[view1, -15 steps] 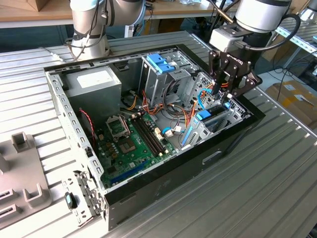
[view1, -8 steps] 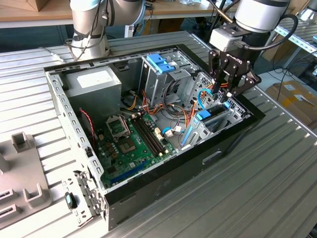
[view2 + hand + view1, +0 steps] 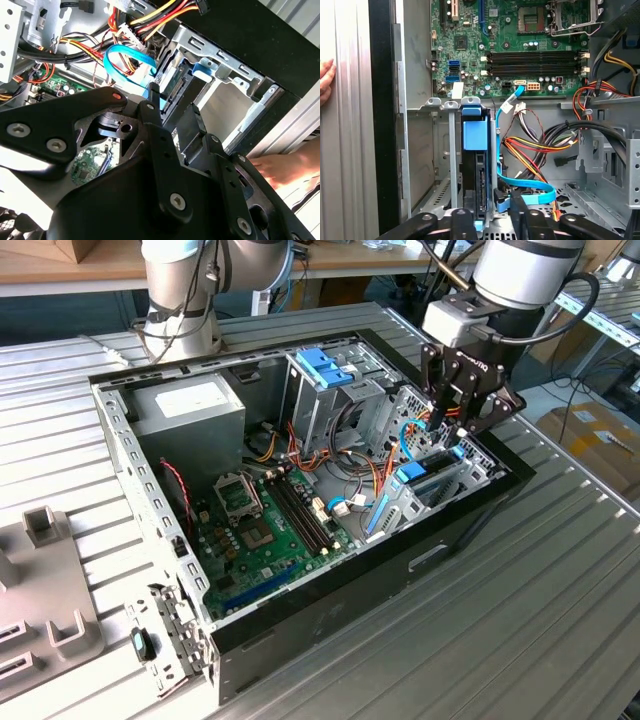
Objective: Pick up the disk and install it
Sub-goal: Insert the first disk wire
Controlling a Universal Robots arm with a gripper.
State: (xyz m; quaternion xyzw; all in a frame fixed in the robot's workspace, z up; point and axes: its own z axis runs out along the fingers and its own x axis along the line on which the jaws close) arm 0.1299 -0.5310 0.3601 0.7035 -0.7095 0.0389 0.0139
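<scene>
The black two-finger pincer hangs low over the corner of the open black computer case at the exterior view's right. Its fingers stand apart and are not clamped. In the first wrist view the pincer has one finger on each side of the near end of the disk, and a gap shows on the side of the cable. The disk is a flat black rectangular drive in a light-blue plastic carrier. It stands on its edge in a slot of the grey metal drive bay, between the guide walls, and it seems to be seated or nearly so. The second wrist view shows the connector edge of the disk just past the fingertips. A flat light-blue data cable curls just beside this end, with red, yellow and black power wires near it. The green motherboard lies further inside the case. I judge that the step in hand is seating the disk. To do it well, any push should go straight along the slot, so that the carrier does not tilt against the walls, and the fingers should stay off the blue cable. A person's hand rests on the ribbed metal table just outside the case wall, so the movement should be slow.
</scene>
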